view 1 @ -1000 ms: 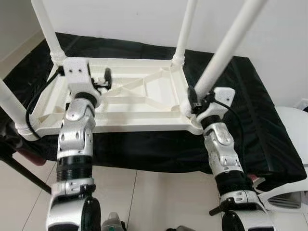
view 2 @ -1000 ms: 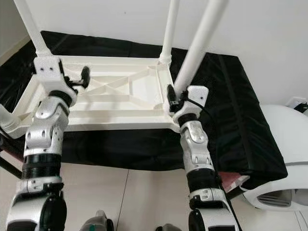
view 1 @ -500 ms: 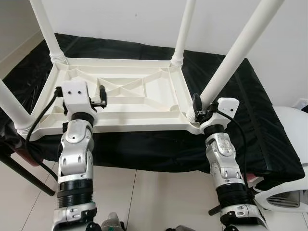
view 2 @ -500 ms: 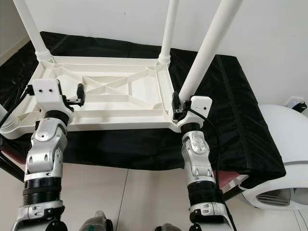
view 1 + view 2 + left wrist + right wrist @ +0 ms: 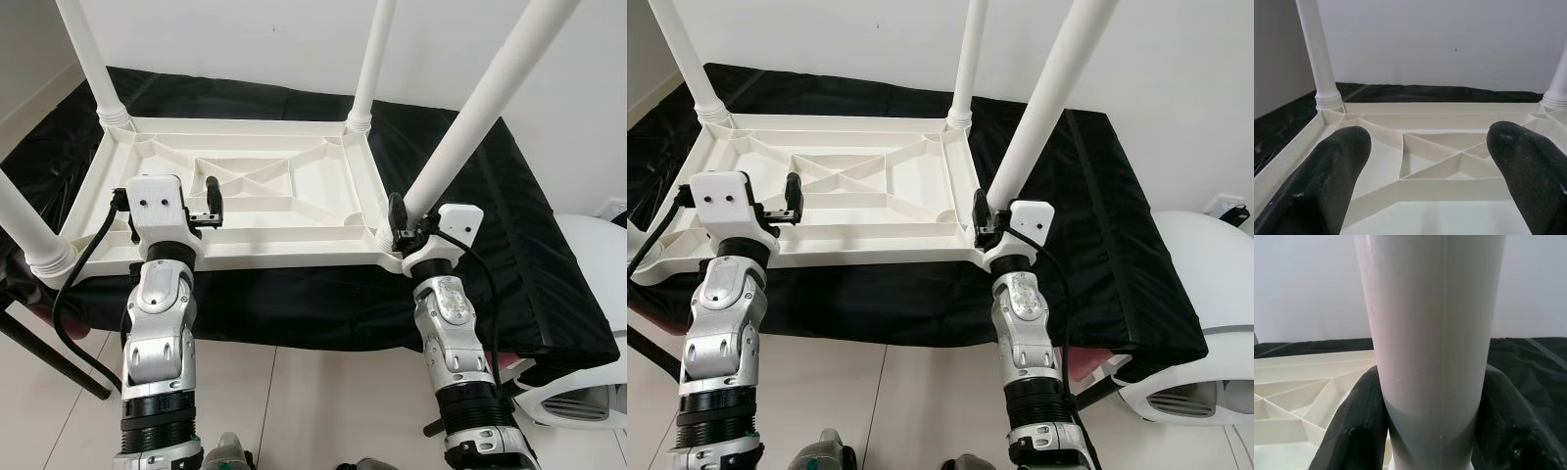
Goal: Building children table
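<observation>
The table point(image 5: 245, 201) is lying upside down on a black-covered worktop point(image 5: 509, 245), ribbed underside facing up, probably so the legs can be fitted into the corner sockets from above. Its long axis is running across the robot's front, left to right, and its legs are pointing upward, leaning slightly outward.

The right gripper point(image 5: 1425, 431) is clasping the near right leg point(image 5: 480, 108) low down, just above its socket, one finger pressed on each side, apparently to seat or steady it.

The left gripper point(image 5: 1427, 171) is hovering wide open over the near left part of the underside, holding nothing. It is perhaps standing ready to brace the frame while the right one is working the leg.
</observation>
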`<state>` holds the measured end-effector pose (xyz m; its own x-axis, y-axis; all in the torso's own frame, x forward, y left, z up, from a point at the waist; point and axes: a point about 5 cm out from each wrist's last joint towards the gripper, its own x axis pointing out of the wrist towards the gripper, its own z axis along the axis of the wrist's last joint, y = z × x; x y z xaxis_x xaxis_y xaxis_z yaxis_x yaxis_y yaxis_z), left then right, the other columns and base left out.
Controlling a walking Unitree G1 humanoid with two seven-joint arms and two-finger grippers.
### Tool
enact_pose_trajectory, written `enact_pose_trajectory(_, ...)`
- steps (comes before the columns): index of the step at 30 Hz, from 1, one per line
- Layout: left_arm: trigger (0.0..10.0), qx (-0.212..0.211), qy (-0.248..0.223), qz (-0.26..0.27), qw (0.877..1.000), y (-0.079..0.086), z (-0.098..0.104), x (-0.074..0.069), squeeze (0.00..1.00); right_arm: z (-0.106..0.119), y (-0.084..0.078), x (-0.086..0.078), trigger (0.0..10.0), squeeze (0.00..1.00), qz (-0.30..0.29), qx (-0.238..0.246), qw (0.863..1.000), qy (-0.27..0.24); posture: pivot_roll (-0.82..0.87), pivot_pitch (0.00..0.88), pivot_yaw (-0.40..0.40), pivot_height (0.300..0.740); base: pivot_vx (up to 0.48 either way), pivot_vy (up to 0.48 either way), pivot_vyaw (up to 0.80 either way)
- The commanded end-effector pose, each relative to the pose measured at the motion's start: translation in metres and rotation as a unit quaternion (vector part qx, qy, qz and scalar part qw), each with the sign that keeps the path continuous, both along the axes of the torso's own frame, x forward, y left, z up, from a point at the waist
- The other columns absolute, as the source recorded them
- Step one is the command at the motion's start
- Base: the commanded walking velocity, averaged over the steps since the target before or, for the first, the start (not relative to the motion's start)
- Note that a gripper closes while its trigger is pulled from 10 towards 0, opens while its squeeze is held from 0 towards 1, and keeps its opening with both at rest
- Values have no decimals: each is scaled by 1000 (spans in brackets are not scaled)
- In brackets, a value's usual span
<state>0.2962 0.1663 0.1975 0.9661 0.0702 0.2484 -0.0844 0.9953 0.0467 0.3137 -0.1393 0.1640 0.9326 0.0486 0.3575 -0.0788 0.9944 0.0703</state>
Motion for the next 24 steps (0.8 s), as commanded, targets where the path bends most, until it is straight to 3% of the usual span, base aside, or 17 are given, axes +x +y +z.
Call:
enact_pose_trajectory(1,10000,3,-10,19,1000,-1,3,-2,0,3,1,-2,10000,0,-2,1,1000,-8,62,0,-43,740,0,0,0)
enact_pose_trajectory(7,10000,33,-17,-1,999,-3,6,-5,0,6,1,-3,10000,0,-3,0,1000,-11,61,0,-35,740,0,0,0)
enact_pose_trajectory(24,10000,41,-42,-23,998,-7,11,-7,0,6,-2,-3,10000,0,-6,-8,1000,-10,60,0,-37,740,0,0,0)
